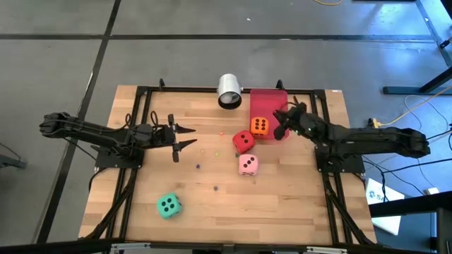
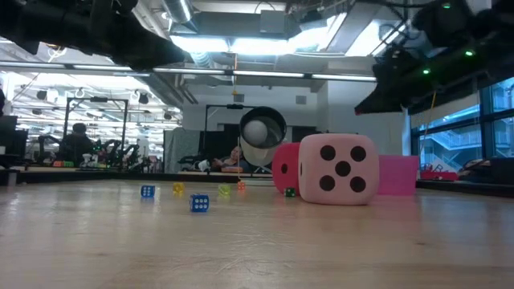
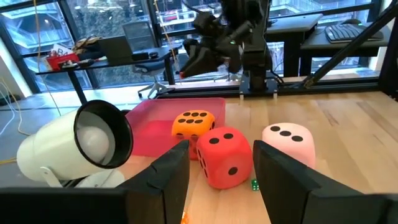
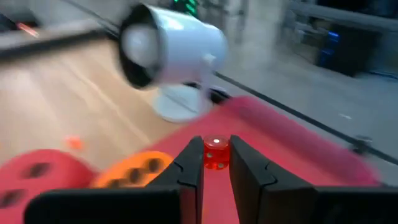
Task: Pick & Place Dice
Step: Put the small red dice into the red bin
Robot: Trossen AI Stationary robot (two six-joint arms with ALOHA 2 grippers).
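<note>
Four soft dice lie on the wooden table: orange at the near edge of the flat red tray, red beside it, pink nearer, green at the near left. My left gripper hovers open left of the red die, pointing level at it, with nothing between its fingers. My right gripper hangs over the tray beside the orange die, shut on a small clear-red die. My right gripper pinches the small red die by two opposite faces between its two fingertips. The fingers come from the table's right side, slanting a little downward. The die is lifted clear above the red tray.
A white lamp stands on its base at the far edge, left of the tray, its mouth toward the table. Several tiny dice are scattered on the wood between the two arms. A black frame rail runs along the table's sides.
</note>
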